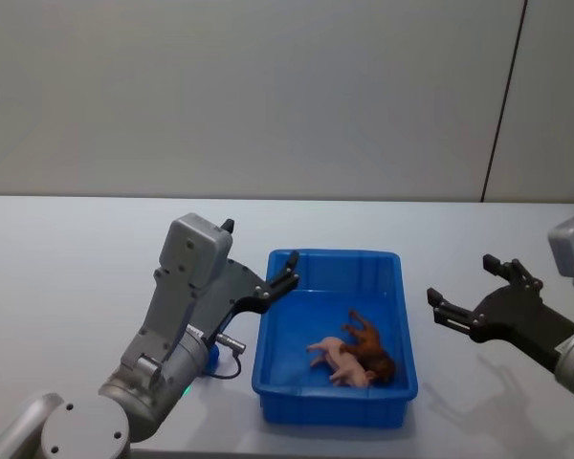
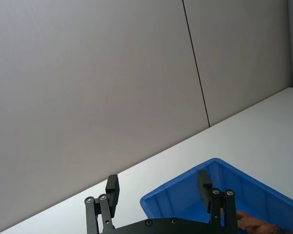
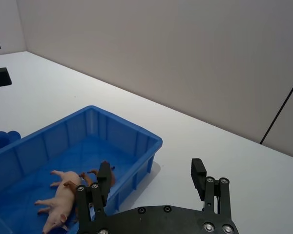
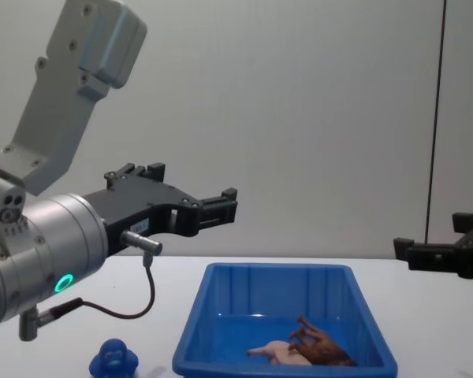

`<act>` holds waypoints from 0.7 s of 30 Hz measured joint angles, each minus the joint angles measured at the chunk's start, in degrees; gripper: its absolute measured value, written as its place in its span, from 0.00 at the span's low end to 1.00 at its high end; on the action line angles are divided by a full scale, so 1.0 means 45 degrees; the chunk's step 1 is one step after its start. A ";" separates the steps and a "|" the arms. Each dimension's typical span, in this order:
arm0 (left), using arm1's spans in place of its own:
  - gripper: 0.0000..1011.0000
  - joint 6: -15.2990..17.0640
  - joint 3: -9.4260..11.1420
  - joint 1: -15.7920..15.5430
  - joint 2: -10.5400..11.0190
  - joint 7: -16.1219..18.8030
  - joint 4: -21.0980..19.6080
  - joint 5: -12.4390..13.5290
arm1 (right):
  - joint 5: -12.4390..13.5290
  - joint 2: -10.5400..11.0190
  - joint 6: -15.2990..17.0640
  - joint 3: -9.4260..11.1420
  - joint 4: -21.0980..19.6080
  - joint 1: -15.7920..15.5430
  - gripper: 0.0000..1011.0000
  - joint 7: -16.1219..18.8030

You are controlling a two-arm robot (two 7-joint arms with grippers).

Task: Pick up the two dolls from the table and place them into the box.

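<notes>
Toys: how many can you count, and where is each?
3. The lion and the pig lie together inside the bin; the blue figure stands on the table left of it.

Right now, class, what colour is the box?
Bright blue; the box shows best in the head view.

bright, even overhead light; soft shadow beside the box [image 1: 330, 411].

Bright-blue box [image 1: 333, 255] — brown lion [image 1: 371, 346], pale-pink pig [image 1: 339, 360].
</notes>
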 joint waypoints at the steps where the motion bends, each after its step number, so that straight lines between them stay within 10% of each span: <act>1: 0.99 0.0010 -0.0004 0.0016 0.0016 0.0014 -0.0020 0.0005 | 0.0008 0.0016 -0.0012 0.0011 0.0004 -0.0008 0.99 0.0001; 21: 0.99 0.0459 -0.0432 0.1390 0.1147 0.0931 -0.0843 -0.1210 | 0.0100 0.0214 -0.0165 0.0150 0.0048 -0.0101 0.99 0.0002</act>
